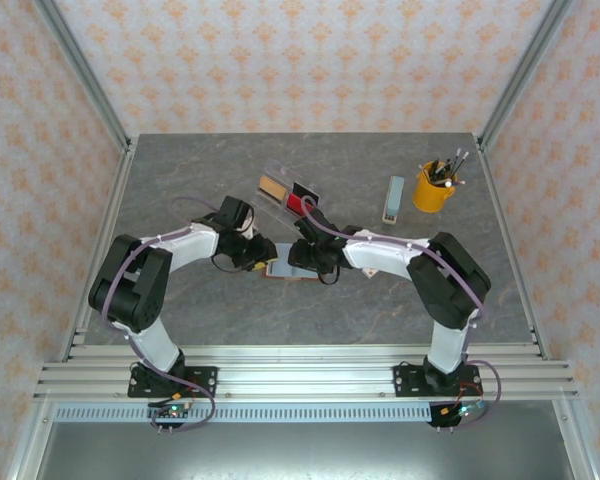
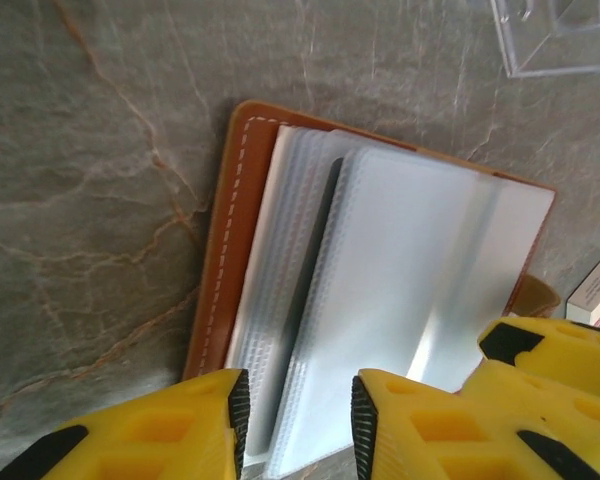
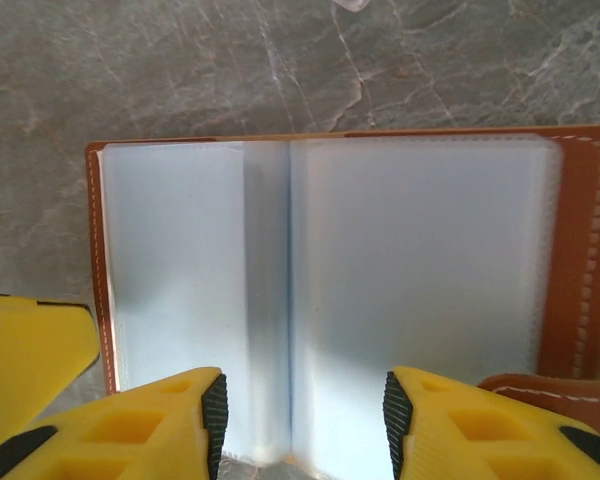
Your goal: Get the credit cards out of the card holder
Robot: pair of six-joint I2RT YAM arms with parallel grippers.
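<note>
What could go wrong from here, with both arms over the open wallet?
1. The left end effector and right end effector crowd the same open wallet; they could bump.
2. The clear sleeves are stacked and glossy; a pinch may catch a sleeve rather than a card and drag the wallet.
3. The clear tray sits close by; a dragged wallet could knock it.
</note>
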